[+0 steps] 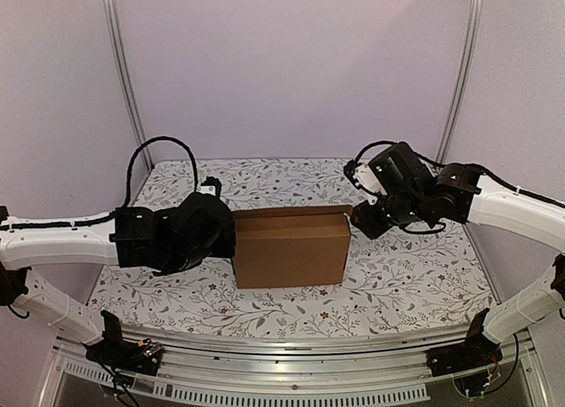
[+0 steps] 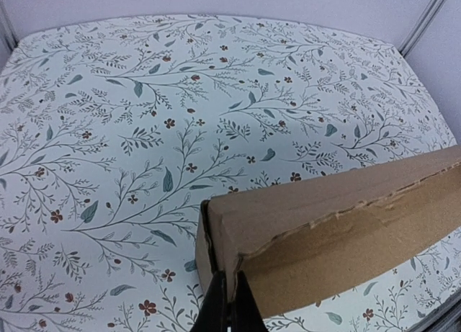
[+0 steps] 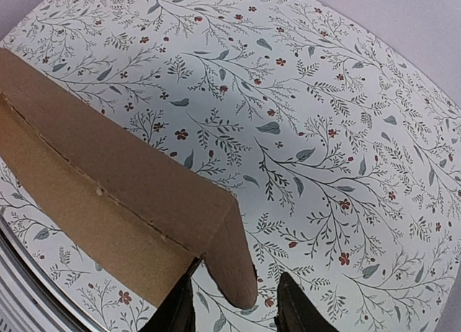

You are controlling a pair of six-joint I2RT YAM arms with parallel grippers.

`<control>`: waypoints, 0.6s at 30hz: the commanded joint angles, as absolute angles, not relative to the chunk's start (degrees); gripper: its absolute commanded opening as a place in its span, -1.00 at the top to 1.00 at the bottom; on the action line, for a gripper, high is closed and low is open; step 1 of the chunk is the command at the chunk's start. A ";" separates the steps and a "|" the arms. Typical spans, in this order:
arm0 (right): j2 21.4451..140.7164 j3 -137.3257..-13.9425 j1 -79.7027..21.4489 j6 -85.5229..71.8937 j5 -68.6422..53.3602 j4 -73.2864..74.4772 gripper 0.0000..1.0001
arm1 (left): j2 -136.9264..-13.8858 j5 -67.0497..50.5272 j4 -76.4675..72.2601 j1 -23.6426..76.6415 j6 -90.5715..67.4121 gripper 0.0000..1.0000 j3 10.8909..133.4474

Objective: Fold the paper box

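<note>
The paper box [image 1: 291,246] is a plain brown cardboard mailer standing on its long edge at the middle of the table. My left gripper [image 2: 229,303] is shut on the box's left end panel [image 2: 220,231], its fingers pinching the cardboard edge. My right gripper [image 3: 235,303] is open at the box's right end; a rounded side flap [image 3: 234,263] of the box [image 3: 108,195] hangs between its fingers, the left finger [image 3: 176,307] against the flap's fold. In the top view the left gripper [image 1: 231,235] and right gripper [image 1: 357,220] flank the box.
The table carries a white floral cloth [image 1: 415,275]. Purple walls and metal posts [image 1: 125,80] close in the back and sides. A metal rail [image 1: 291,350] runs along the near edge by the arm bases.
</note>
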State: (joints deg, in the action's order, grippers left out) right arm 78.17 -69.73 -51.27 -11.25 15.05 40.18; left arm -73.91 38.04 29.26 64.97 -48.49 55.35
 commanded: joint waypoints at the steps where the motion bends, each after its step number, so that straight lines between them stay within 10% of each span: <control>1: 79.52 -68.50 -50.54 -10.91 14.17 38.07 0.33 | -76.55 33.05 36.06 66.36 -48.49 1.00 52.98; 10: 79.92 -67.42 -50.50 -10.99 14.38 37.75 0.97 | -77.06 33.12 35.91 66.41 -48.35 1.00 53.13; 18: 77.85 -69.06 -50.54 -12.99 11.41 38.65 1.00 | -78.99 32.59 35.25 66.83 -48.03 1.00 53.89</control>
State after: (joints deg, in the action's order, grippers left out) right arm 79.68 -67.90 -50.89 -11.46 14.20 38.22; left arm -75.09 38.68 28.47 65.28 -48.29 55.59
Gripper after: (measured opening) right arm 0.007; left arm 0.008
